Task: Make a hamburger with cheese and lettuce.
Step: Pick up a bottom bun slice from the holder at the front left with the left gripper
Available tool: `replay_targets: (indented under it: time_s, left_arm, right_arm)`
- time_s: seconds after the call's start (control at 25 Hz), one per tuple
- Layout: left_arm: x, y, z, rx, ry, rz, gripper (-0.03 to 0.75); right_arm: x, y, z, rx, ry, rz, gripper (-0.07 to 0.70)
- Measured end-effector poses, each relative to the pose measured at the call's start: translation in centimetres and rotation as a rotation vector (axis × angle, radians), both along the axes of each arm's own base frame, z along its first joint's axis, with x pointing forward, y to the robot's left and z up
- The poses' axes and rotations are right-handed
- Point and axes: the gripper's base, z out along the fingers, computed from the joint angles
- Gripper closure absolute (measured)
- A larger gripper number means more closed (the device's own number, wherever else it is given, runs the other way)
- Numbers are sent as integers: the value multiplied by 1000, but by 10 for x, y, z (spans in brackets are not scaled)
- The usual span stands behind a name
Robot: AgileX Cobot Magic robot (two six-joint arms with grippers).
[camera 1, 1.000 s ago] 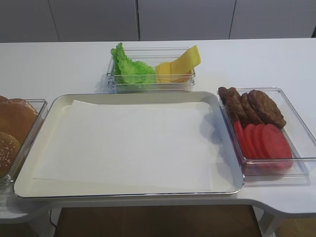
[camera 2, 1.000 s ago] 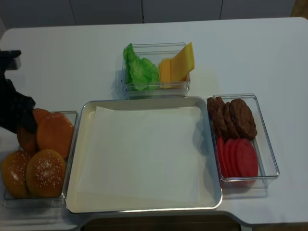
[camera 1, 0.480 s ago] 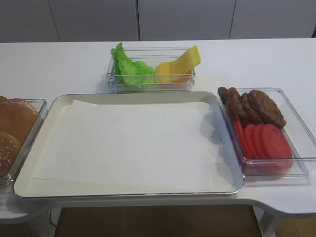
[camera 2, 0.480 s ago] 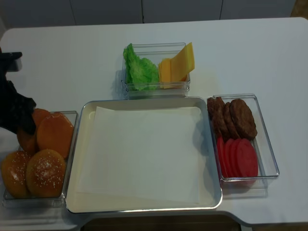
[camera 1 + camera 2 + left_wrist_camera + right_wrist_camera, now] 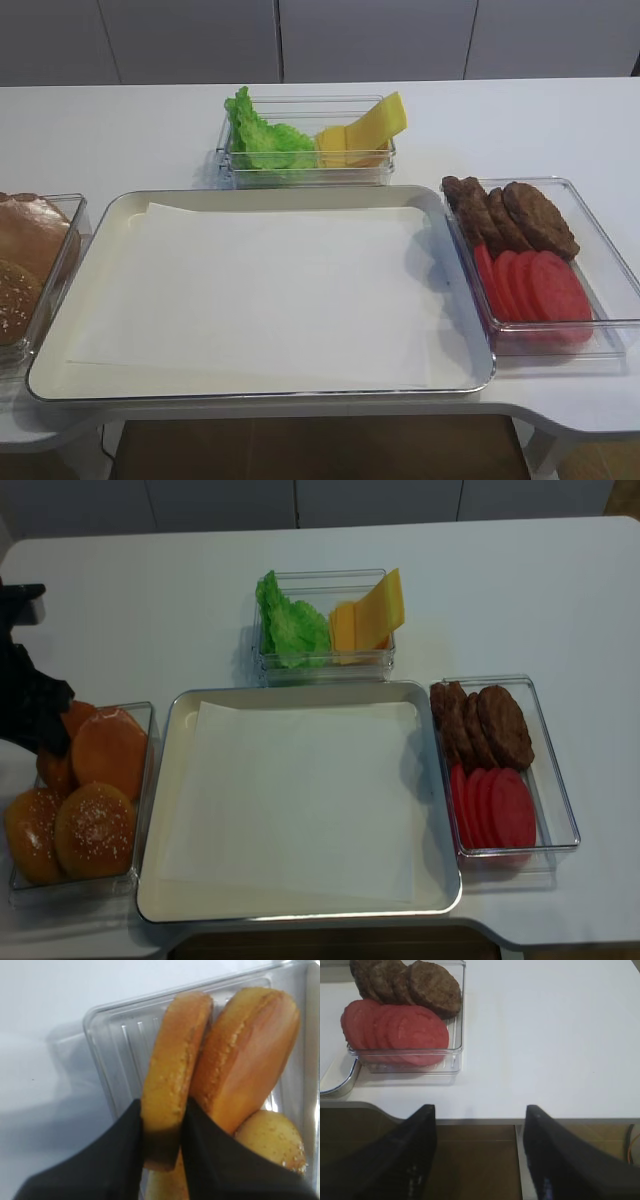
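My left gripper (image 5: pixel 162 1110) is shut on the edge of a golden-brown bun half (image 5: pixel 172 1055) that stands on edge in the clear bun box (image 5: pixel 107 1035). A second bun half (image 5: pixel 245 1055) leans against it. In the realsense view the black left arm (image 5: pixel 28 710) reaches into that box (image 5: pixel 146 770) at the far left. The green lettuce (image 5: pixel 262 140) and the yellow cheese slices (image 5: pixel 365 130) share a clear box at the back. My right gripper (image 5: pixel 477 1150) is open and empty, above table height just out past the table's front edge, near the patty and tomato box.
A large metal tray (image 5: pixel 110 212) lined with white paper (image 5: pixel 280 290) fills the middle. Sesame buns (image 5: pixel 95 830) lie at the near end of the bun box. Dark patties (image 5: pixel 515 215) and red tomato slices (image 5: pixel 535 285) fill a clear box at the right.
The bun box and its buns have shifted a little, its far end moving away and to the left. The left arm has barely moved. The right side is unchanged.
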Motion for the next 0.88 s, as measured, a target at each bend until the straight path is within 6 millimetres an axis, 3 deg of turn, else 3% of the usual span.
replay_targets:
  time_s: [0.88]
  left_arm:
    - [0,-4,21,10,-64,-11,574]
  right_arm:
    - [0,0,0,0,0,0,191]
